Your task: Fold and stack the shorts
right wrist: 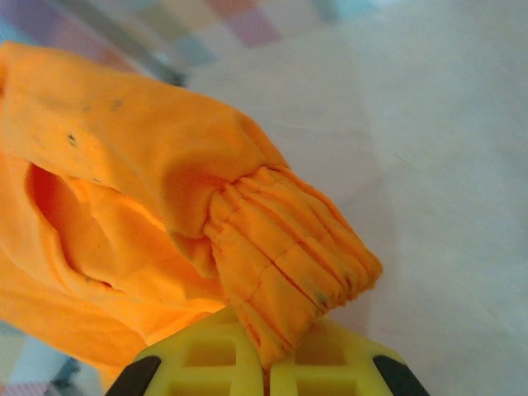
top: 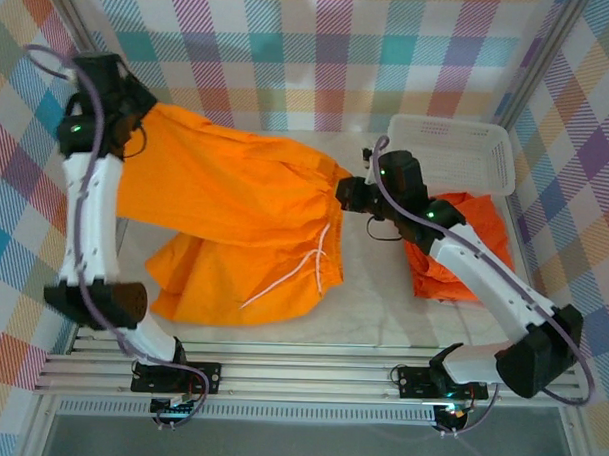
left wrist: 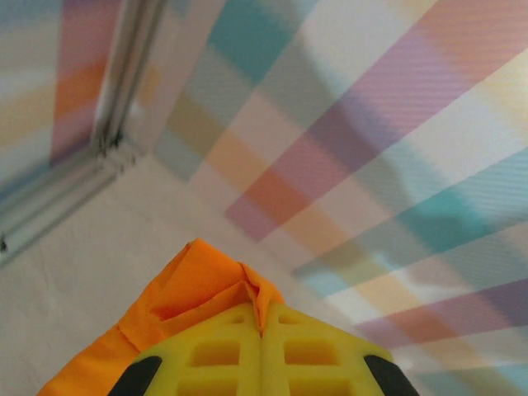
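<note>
Shorts (top: pixel 236 196), bright orange, hang stretched betw. your two arms, left of the white basket (top: pixel 502 165). Left pincer (top: pixel 138 122) is clenched on the end farthest from the basket. Its wrist cam shows a cloth corner nipped betw. the yellow fingers (left wrist: pixel 214 351); can't tell if that's hem or waist. Right pincer (top: pixel 344 192) sits just left of the basket's near-left corner, clamped on the gathered waistband (right wrist: pixel 289 264).

Key relation: the long axis runs pincer to pincer, straight away from the basket, tilting a bit toward the far wall at the left end. The slack lower part sags toward you onto the bench (top: pixel 382 301), w/ the white drawstring (top: pixel 313 268) trailing over it.

A second orange pair (top: pixel 477 219) lies crumpled on the near side of the basket, partly under your right forearm.

Each arm already owns one end, so neither needs to reach. Prob. next step: lower both ends together to spread the pair flat. Keep the span left of the basket so it doesn't land on that crumpled pair. Your right arm is the one close to both.
</note>
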Controlling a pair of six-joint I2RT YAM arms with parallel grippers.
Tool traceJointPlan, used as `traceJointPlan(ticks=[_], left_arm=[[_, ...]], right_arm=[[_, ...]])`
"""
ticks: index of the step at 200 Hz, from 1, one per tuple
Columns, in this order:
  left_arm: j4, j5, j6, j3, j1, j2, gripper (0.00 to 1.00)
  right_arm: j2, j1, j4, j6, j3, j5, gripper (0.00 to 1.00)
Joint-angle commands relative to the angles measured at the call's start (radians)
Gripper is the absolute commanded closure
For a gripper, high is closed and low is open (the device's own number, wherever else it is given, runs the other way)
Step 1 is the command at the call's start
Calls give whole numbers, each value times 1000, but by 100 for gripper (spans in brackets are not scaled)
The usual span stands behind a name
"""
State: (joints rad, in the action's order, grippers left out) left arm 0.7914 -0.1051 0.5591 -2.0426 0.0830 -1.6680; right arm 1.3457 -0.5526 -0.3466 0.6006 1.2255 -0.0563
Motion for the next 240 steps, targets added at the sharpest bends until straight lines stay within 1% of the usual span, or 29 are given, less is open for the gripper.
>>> traceJointPlan(ticks=[1,19,32,46,61,66,74,85,101,106,113,115,122,134,152,174,195,219,240], left_arm=[[-121,118,35,60,-8,-101,100],[-154,178,47,49,-37,-227,100],[-151,189,46,14,-61,-314,100],[-148,204,55,-28,-79,-401,98],[-154,242,75,-89,-81,-480,88],[-149,253,79,-122,-81,-507,82],[-131,275,80,-184,-80,-545,66],[-110,309,77,-264,-80,-580,52],[-105,333,62,-298,-83,-556,31],[-111,331,56,-285,-85,-531,21],[-124,328,44,-252,-87,-490,4],[-129,329,41,-239,-88,-477,1],[-142,330,31,-196,-88,-429,0],[-139,323,18,-111,-88,-341,0],[-195,337,15,100,-88,-181,0],[-274,363,61,378,-89,11,0],[-308,377,93,587,-92,141,0],[-363,379,124,798,-96,238,0],[-415,396,149,910,-97,262,0]], right_arm=[[60,82,-6,107,-87,13,100],[107,128,33,120,-126,-6,98],[150,152,43,120,-122,-12,98],[205,176,52,115,-98,-21,96],[273,204,48,108,-47,-38,92],[303,215,40,105,-18,-49,91],[342,231,21,98,29,-72,86],[394,248,-23,90,100,-88,80],[435,267,-52,65,181,-131,67],[434,268,-55,56,195,-137,63],[423,268,-49,47,201,-146,57],[418,267,-47,46,200,-150,55],[399,266,-31,42,189,-162,50],[358,265,-11,42,162,-171,38],[303,254,30,28,105,-200,30],[288,215,22,-22,90,-268,25],[304,162,6,-87,100,-291,21],[332,111,12,-118,111,-293,16],[352,91,11,-121,125,-283,14]])
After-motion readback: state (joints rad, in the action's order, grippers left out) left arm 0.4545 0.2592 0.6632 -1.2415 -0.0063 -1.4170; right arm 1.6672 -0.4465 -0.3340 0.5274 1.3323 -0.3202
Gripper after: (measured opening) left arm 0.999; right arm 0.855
